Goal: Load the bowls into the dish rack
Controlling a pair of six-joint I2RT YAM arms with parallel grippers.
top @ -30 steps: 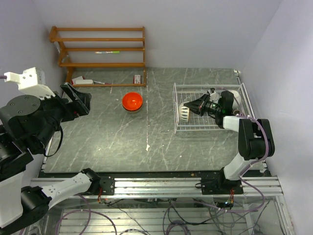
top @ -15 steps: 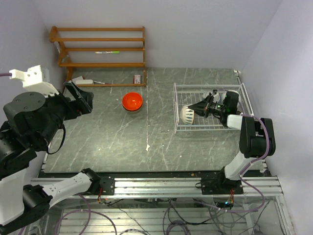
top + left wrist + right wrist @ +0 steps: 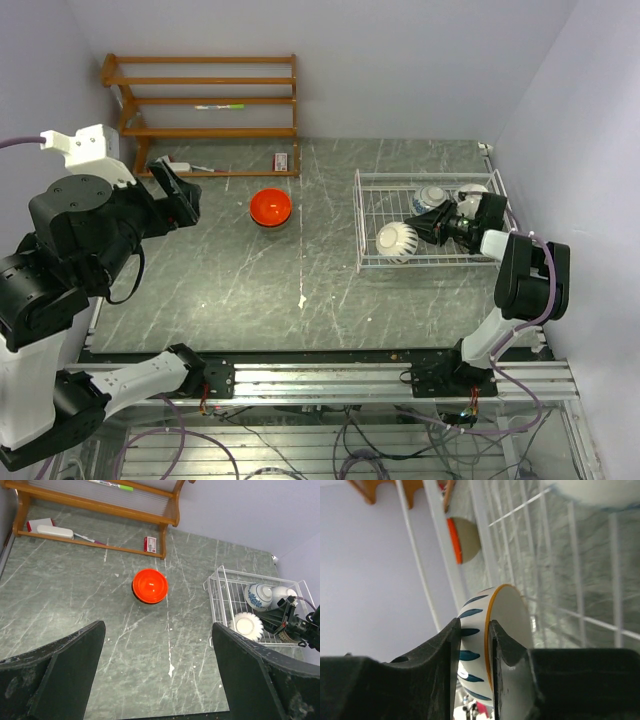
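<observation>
The white wire dish rack stands at the right of the table. My right gripper is inside it, opening at the rim of a white bowl with blue stripes; in the right wrist view one finger is inside and one outside the bowl. A blue-and-white patterned bowl and a plain white bowl sit at the rack's back. The orange-red bowl rests on the table left of the rack, also in the left wrist view. My left gripper is open and empty, high above the table's left.
A brown wooden shelf unit stands at the back left, with a white item and pen and a small red box on its lowest shelf. The wall is close behind the rack's right side.
My right gripper drew back to the right inside the rack and the striped bowl turned from on edge to rim-down. My left arm shifted a little to the right.
</observation>
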